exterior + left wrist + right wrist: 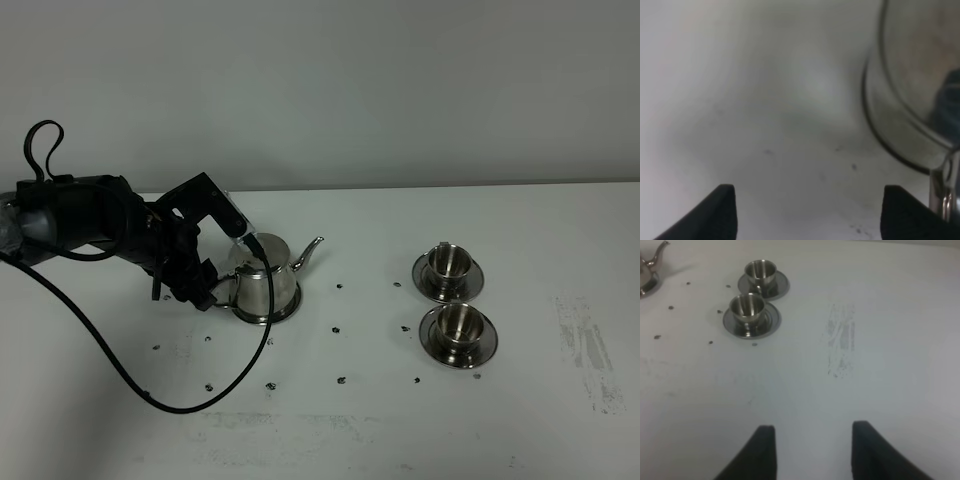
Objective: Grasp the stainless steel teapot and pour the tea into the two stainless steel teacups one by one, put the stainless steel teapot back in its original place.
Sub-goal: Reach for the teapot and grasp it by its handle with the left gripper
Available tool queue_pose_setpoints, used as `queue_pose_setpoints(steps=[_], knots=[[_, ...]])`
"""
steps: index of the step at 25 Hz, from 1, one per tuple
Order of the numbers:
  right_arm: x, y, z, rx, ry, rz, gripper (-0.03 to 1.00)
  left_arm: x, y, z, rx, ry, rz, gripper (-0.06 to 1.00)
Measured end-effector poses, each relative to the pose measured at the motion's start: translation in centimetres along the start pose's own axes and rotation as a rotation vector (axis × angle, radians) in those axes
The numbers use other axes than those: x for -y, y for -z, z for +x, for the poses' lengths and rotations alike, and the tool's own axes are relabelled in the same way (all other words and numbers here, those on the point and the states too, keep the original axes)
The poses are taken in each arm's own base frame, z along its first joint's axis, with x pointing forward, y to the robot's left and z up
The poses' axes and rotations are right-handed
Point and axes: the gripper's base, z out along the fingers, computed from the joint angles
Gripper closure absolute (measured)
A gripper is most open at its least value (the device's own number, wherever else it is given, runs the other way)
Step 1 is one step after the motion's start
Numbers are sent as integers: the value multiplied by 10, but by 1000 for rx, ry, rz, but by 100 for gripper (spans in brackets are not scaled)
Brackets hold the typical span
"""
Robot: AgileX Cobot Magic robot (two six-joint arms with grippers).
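Teapot (266,283), shiny steel, thin curved spout

You are looking at a white table (520,420), matte and evenly lit, meeting a plain pale wall (400,90) along a straight back edge. Note the small dark specks (336,329) scattered across the middle of the surface, some in a loose row toward the front, others farther back. A grey scuffed smear (590,350) runs in streaks toward the table's right side, well apart from the specks; you see the same smear more plainly in the right wrist view.
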Motion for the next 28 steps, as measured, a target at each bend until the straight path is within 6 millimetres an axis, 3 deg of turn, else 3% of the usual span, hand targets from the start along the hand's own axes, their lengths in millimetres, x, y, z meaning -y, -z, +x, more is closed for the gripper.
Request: queue_pose_setpoints(steps=[19, 23, 28], knots=[[0, 0, 0, 0, 0, 0, 63, 9, 3, 1, -26, 49, 104, 33], [0, 0, 0, 0, 0, 0, 63, 4, 23, 4, -83, 23, 136, 33], [0, 0, 0, 0, 0, 0, 63, -5, 75, -1, -140, 203, 143, 33]])
